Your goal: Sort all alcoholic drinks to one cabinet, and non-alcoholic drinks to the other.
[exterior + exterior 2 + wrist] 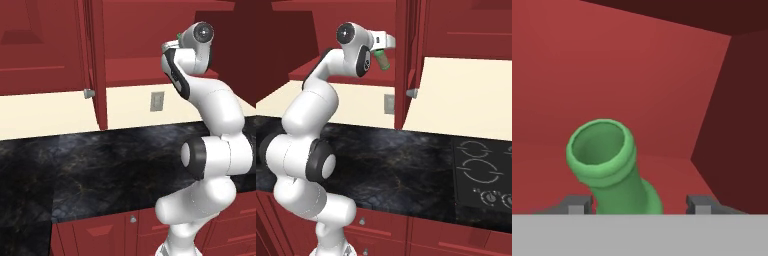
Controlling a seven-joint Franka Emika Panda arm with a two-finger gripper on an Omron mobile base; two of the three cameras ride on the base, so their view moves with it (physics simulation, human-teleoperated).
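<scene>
Red kitchen: upper cabinets (45, 45) over cream backsplash (466, 95), black marble counter (115, 165) below. Cooktop (483, 175) set in counter, far right of the open cabinet. Open cabinet door (406, 60) edge-on, knob (412, 93) at its lower edge; wall outlet (157, 101) on backsplash just under the cabinet, right of the door in the left base view. White arm raised, wrist reaching into the open cabinet above its shelf (150, 67). Gripper (633, 205) inside cabinet, red back wall ahead, darker side wall to one side. Fingertips (576, 204) spread apart, one each side of green bottle (609, 167); left one close against the neck, right one clear of it. Bottle tilted, open mouth toward the hand camera. From right base view, bottle (382, 58) just below the hand, inside the cabinet.
</scene>
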